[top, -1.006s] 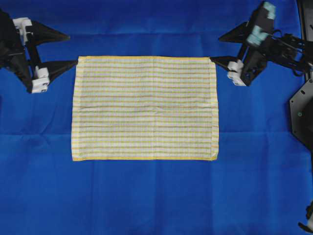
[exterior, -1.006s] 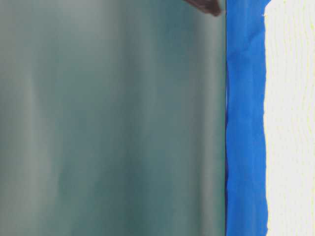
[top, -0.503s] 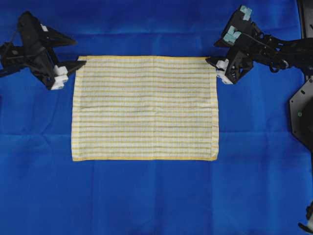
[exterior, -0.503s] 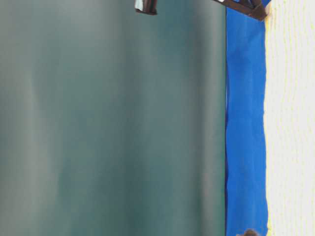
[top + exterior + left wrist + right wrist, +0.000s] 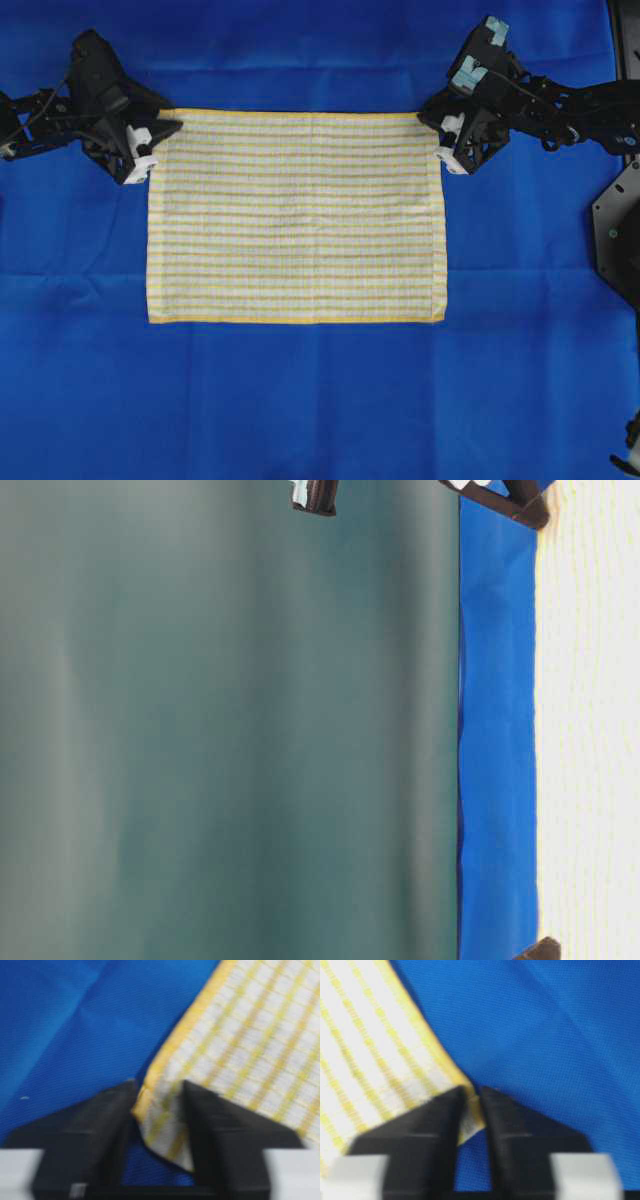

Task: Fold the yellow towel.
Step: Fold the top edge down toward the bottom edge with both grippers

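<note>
Here the yellow towel (image 5: 296,217) lies flat and fully spread on the blue cloth (image 5: 300,400) that covers the worktop, its long axis running left to right in the overhead view. The left gripper (image 5: 150,140) sits at the towel's far-left corner and the right gripper (image 5: 440,135) at the far-right corner, each arm reaching in from its own side, so each is nearest its own corner.

The left wrist view shows the 2 black fingers (image 5: 95,1130) drawn in around the towel's corner, which is bunched and lifted off the blue cloth between them; a gap is left beside the cloth, so the pinch looks not fully tight. The right wrist view shows the jaws nearly together with the yellow hem corner clamped between them.

The coming move likely turns on this: both held corners are on the far long edge, and the near long edge lies straight toward the bottom of the overhead view, so carrying the 2 corners that way together would fold the towel in half across its short side.

Only the wrist views show cloth between the fingers; the overhead view hides that. The table-level view shows mostly a blurred grey-green surface, with a strip of blue cloth, the towel's edge and dark gripper tips.
</note>
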Available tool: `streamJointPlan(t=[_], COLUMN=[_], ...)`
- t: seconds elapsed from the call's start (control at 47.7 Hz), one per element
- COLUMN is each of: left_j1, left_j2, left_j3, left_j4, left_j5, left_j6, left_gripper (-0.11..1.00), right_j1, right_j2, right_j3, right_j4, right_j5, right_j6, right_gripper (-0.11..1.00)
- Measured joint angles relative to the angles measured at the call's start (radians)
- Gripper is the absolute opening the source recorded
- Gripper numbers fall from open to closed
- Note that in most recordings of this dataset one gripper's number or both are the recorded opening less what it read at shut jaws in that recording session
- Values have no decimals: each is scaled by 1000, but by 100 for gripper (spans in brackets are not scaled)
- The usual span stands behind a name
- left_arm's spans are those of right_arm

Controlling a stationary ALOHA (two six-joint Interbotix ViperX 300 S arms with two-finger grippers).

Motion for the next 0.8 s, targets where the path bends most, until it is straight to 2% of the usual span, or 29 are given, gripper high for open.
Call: streamJointPlan(t=[0.042,0.084,0.503,0.796], left_j1=[0,-2,-2,0], left_j2=[-2,-3,-40,-199], left_j3=[-3,-3,3,3], left_j4=[2,0,0,2], left_j5=[14,23,61,121], left_j6=[0,2,8,12], left_gripper=[9,4,4,4], right_j1=[0,2,5,3], right_j2=[-2,-2,-32,-172], right_j3=[0,0,15,35], right_j4=[-2,0,23,26], right_j5=[0,0,9,72], right_j6=[0,0,0,-2], right_gripper=[4,4,4,4])
